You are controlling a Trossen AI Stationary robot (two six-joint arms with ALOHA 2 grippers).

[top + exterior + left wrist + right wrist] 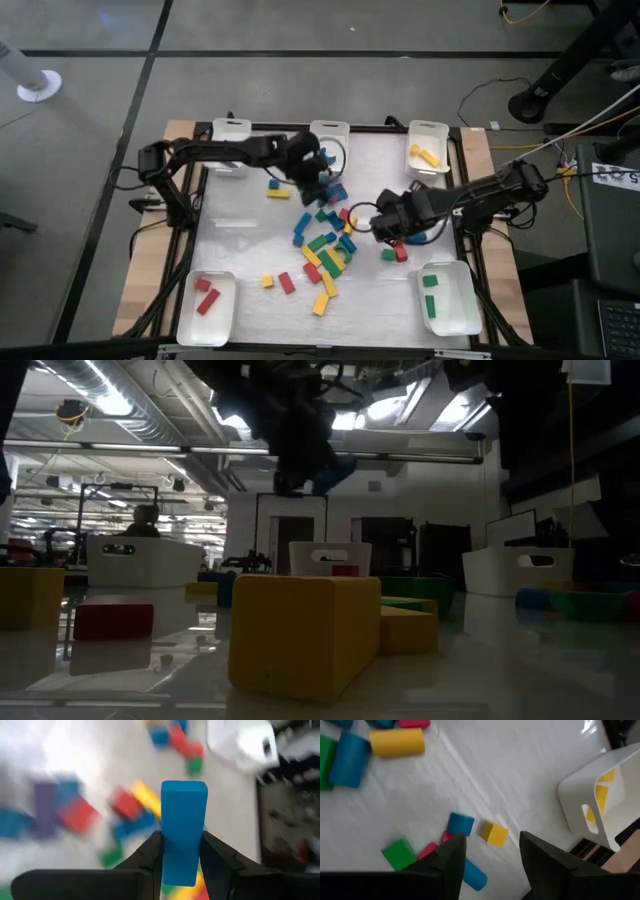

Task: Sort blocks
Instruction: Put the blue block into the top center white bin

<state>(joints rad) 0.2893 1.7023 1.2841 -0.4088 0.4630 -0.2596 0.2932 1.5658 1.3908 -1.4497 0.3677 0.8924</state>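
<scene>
While yellow blocks (428,155) fill one tray (428,131) — green blocks (431,291) fill another (452,317).

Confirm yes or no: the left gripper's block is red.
No. The left wrist view shows the left gripper clamped on a blue block standing upright between its fingers.

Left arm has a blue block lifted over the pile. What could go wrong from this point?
1. The left end effector pinches only the lower part of the tall blue block; most of it stands above the fingers, so it might pivot or slip in transit.
2. If it drops, it would land among the loose block pile and scatter it.
3. The right end effector hangs open close by above the blocks; the two arms might crowd each other near the pile.
</scene>
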